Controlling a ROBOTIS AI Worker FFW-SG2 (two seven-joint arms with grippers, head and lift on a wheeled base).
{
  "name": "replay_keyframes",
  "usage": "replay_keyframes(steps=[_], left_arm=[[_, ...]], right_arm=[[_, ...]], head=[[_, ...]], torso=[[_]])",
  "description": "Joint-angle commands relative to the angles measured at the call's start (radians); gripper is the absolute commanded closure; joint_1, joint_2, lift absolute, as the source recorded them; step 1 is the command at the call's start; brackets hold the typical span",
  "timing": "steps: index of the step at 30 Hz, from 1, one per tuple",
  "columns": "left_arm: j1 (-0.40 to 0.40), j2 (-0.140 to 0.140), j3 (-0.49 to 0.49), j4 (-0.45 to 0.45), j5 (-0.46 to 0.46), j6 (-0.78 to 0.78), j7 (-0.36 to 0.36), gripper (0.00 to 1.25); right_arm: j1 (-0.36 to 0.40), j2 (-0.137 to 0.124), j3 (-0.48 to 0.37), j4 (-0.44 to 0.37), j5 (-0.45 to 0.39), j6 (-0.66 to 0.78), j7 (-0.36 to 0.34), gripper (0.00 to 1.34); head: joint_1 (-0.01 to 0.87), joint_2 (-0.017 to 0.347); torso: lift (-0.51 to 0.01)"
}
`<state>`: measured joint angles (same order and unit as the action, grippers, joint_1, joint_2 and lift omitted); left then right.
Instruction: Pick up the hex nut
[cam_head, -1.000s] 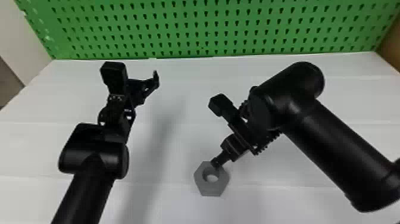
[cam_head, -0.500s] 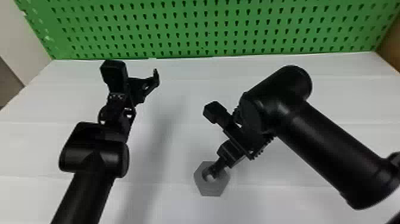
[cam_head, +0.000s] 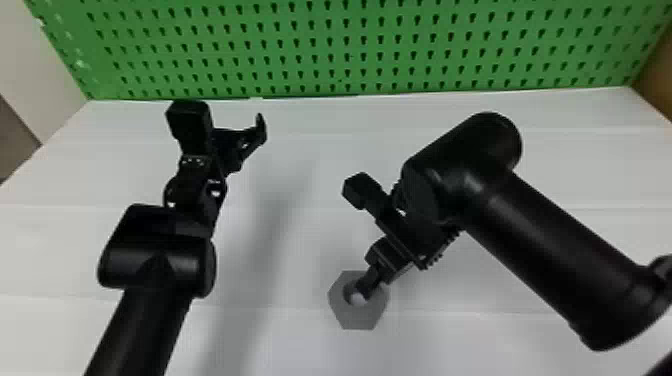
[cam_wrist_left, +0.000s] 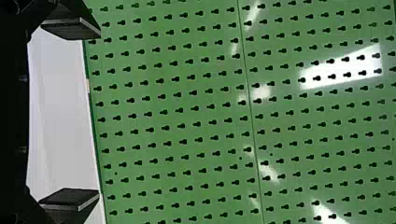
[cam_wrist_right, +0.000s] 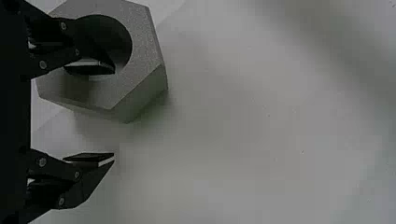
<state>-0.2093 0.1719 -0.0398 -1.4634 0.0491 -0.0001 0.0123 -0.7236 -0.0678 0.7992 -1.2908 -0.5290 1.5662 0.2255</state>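
Grey hex nut (cam_head: 357, 318), right jaws spread — one at its hole, left jaws spread

Texts, labels, brands, numbers and signs: none legible.

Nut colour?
The hex nut is plain grey, lightly speckled; best seen in the right wrist view.
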Motion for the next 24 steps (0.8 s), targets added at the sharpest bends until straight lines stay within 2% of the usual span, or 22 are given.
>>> replay_keyframes(steps=[1,15,24], left_arm=[[0.002,0.0,0.001,0.0,0.0,-0.003,0.0,0.09],[0.007,0.0,0.003,0.0,0.002,-0.003,0.0,0.09],[0.011,0.001,0.001,0.0,0.006,-0.003,0.0,0.09]], right_arm=[[-0.002,-0.001,0.012,0.001,0.001,0.006,0.0,1.05],[-0.005,-0.003,0.017,0.001,0.001,0.006,0.0,1.05],[0.01,-0.013,-0.049,-0.044,0.004,0.006,0.0,1.05]], head=[[0.785,0.149],[0.785,0.149],[0.785,0.149]], torso=[[-0.089],[-0.089],[-0.089]])
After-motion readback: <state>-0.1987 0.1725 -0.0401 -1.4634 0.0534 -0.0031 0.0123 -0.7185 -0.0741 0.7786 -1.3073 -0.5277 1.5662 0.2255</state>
